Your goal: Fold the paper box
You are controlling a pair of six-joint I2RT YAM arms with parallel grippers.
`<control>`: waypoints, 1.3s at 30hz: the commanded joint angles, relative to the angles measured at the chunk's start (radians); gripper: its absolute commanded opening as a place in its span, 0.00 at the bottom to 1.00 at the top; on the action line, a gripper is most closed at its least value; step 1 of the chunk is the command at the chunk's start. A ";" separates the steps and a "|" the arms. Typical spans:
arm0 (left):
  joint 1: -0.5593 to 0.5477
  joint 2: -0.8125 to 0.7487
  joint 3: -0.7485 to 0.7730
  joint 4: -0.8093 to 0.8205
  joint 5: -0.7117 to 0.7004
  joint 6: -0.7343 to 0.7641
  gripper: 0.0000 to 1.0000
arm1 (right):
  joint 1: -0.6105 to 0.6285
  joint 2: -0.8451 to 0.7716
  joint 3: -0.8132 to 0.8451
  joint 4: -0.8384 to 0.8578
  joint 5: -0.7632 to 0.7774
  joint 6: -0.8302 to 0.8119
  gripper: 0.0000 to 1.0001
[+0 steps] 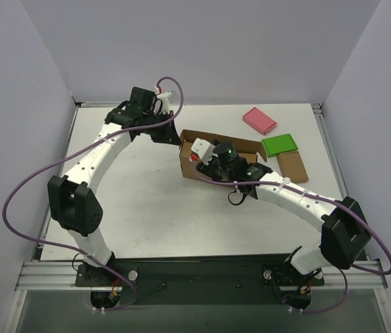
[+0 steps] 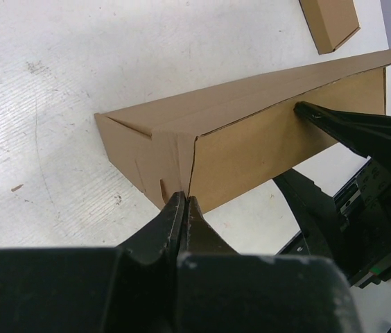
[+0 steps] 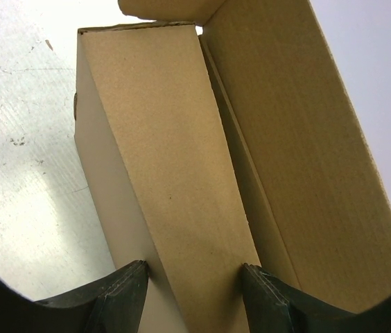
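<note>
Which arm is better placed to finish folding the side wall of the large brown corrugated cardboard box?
Probably the right: the right gripper clasps the brown cardboard box's folded wall, a finger on each face. The left gripper is shut, tips only at a corner.

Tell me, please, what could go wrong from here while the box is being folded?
1. The right gripper has its jaws astride the folded side wall of the paper box; twisting or squeezing could crease the wall or let the fold spring open.
2. The left gripper, jaws shut, pinches the cardboard at the box's corner, so a push may slide the box toward the green block close by.
</note>
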 commanded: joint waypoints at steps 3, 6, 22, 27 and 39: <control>-0.014 -0.055 -0.077 0.058 0.023 0.012 0.00 | 0.007 0.038 -0.043 -0.093 -0.028 0.052 0.54; -0.014 -0.050 -0.042 0.049 0.019 0.008 0.00 | 0.005 0.041 -0.040 -0.095 -0.027 0.052 0.54; -0.017 -0.044 0.082 0.069 0.105 -0.116 0.00 | 0.005 0.075 -0.028 -0.096 -0.016 0.052 0.54; -0.029 -0.073 -0.034 0.141 0.122 -0.145 0.00 | 0.005 0.087 -0.022 -0.095 -0.022 0.057 0.53; -0.028 -0.127 -0.129 0.098 -0.038 -0.010 0.00 | 0.005 0.075 -0.025 -0.101 -0.016 0.061 0.53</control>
